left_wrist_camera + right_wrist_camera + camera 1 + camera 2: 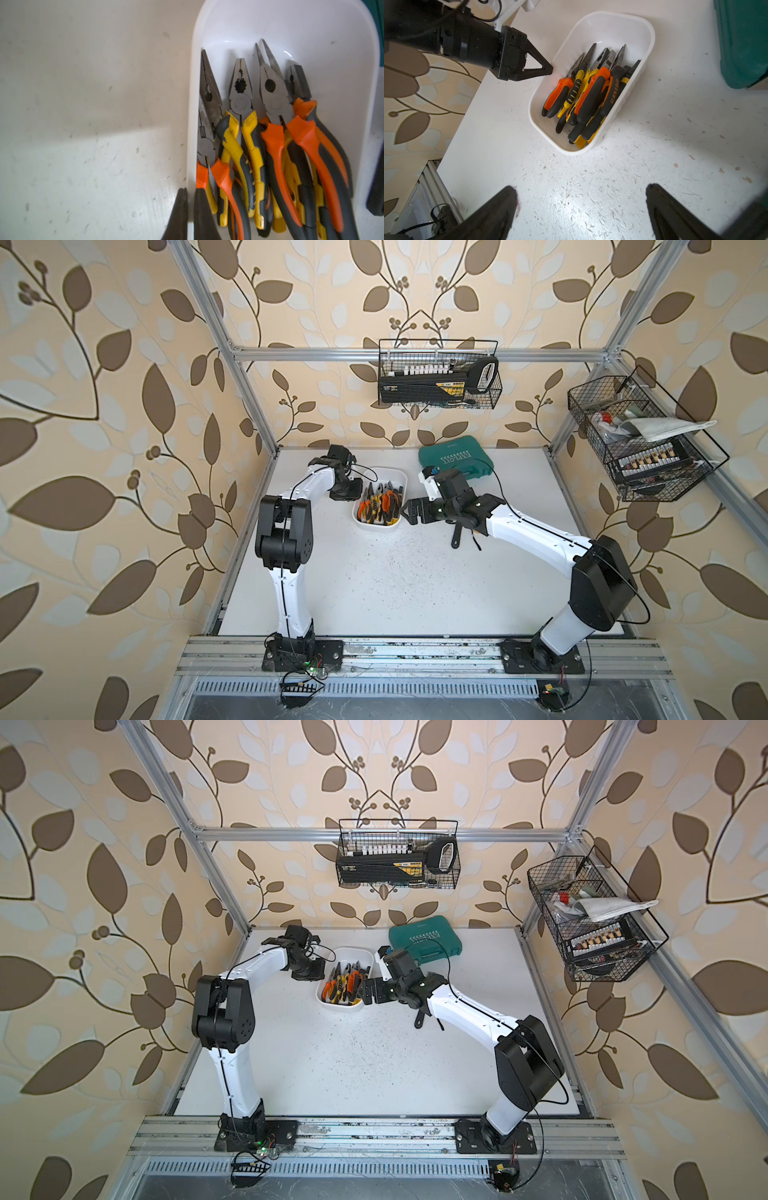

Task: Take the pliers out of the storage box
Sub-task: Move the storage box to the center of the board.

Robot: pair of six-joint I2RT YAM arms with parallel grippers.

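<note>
Shallow white plastic storage box (385,468) with rounded corners, resting on a white, scratched and speckled table (374,585).

Inside the box: the pliers (589,93), a heap with dark metal jaws and orange-and-black or yellow-and-black handles, some needle-nosed. Lying lengthwise and overlapping, noses toward the box's far end, handles toward its near end. All within the box's walls.

Left gripper (549,70), black with triangular fingers, at the box's left long wall. Pinched together on that wall in the left wrist view: one finger (178,216) outside the box on the table side, its partner inside, just beside an orange-handled plier, with the white wall caught between them.

Right gripper (409,511), black, just beside the box's near right corner, hovering above the table. Spread wide apart, holding nothing; only bare tabletop between the fingertips in the right wrist view.

Teal-green moulded plastic case (455,462) beyond the box's far right corner, apart from it.

Long dark tool (456,538) on the table to the box's right, partly hidden under the right arm.
</note>
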